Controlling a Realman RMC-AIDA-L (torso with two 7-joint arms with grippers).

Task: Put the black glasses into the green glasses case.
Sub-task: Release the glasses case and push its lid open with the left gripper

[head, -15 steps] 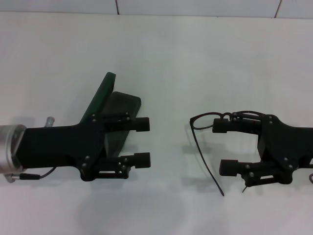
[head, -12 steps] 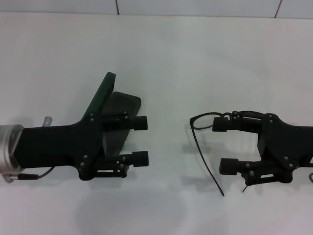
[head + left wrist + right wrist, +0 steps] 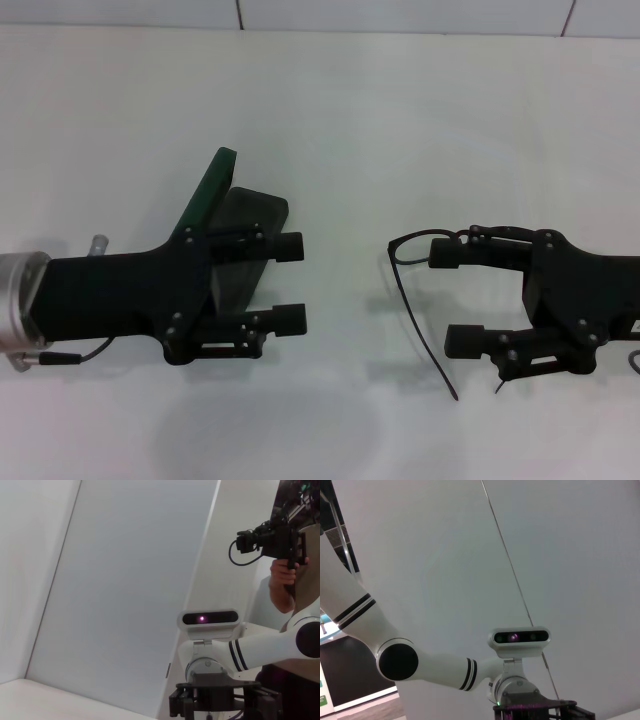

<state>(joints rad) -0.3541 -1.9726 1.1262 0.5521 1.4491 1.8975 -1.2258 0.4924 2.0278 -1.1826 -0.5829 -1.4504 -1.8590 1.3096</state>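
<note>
The green glasses case (image 3: 252,218) lies open on the white table at the left, its lid (image 3: 208,193) standing up on the far-left side. My left gripper (image 3: 291,282) is open and hovers over the case's near end, hiding part of it. The black glasses (image 3: 411,247) lie on the table at the right, with one temple arm (image 3: 424,338) running toward me. My right gripper (image 3: 449,297) is open beside them, its farther finger (image 3: 447,252) over the frame's front, which it partly hides. I cannot tell whether it touches the frame.
The white table (image 3: 340,130) ends at a tiled wall at the back. In the left wrist view the right arm's wrist camera (image 3: 210,618) shows, and a person (image 3: 287,565) holding a camera stands behind. The right wrist view shows the left arm's wrist camera (image 3: 520,637).
Both grippers have hardly moved. The glasses and case have not moved.
</note>
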